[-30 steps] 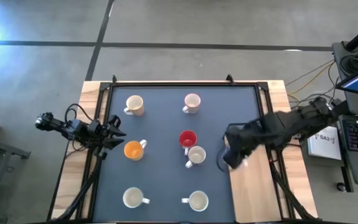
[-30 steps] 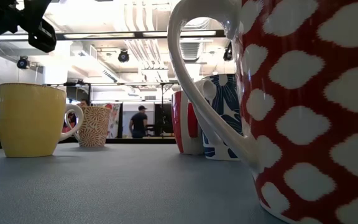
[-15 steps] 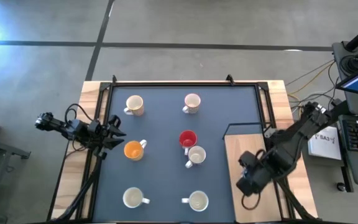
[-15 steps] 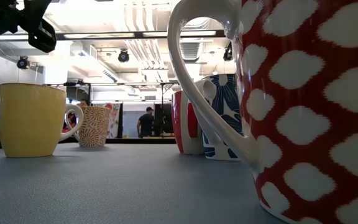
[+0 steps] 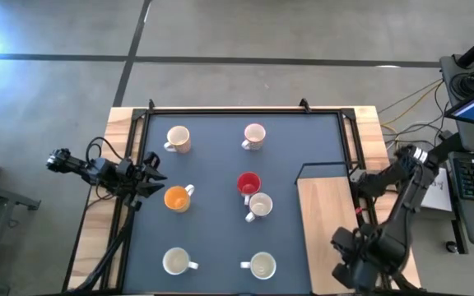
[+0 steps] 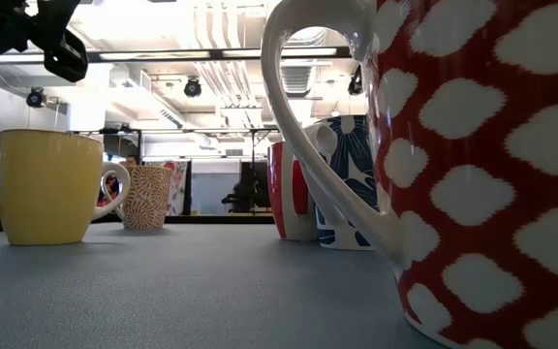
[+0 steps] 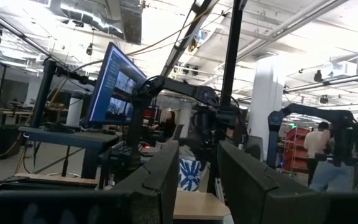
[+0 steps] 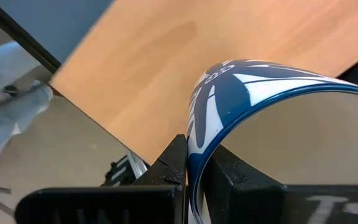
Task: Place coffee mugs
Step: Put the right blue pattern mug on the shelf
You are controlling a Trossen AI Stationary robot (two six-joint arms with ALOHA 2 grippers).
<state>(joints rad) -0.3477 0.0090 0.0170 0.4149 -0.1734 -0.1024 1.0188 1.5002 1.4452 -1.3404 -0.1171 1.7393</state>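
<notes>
Seven mugs stand on their bases on the dark mat [image 5: 220, 238]: cream [image 5: 177, 139], pale pink [image 5: 254, 136], red [image 5: 248, 184], orange [image 5: 176, 198] and three white ones [image 5: 259, 205], [image 5: 176, 262], [image 5: 262, 265]. My right gripper [image 5: 356, 265] [image 8: 197, 149] is over the wooden board [image 5: 327, 222] near the table's near right corner, shut on a blue-and-white flowered mug [image 8: 260, 118]. The high view hides that mug under the arm. My left gripper [image 5: 156, 177] [image 7: 197, 149] waits open at the mat's left edge. My right gripper holds the flowered mug by its rim [image 8: 194, 124]. One finger [image 8: 229, 174] is inside the mug and the other finger [image 8: 171, 163] is outside against the wall. The mug shows above the wooden board; whether its base touches the board is hidden.
In the low view a red mug with white spots [image 6: 482, 174] stands very close, a yellow mug [image 6: 51, 184] to one side, and patterned mugs [image 6: 146, 196] [image 6: 342, 184] stand farther back. Black frame rails [image 5: 346, 140] border the mat. Bare wood lies right of the mat.
My right gripper has swung from the mat's right part, beside the red and white mugs, toward the table's near right corner, over the wooden board, still shut on the mug it carries. The left arm and the mugs on the mat have stayed put.
</notes>
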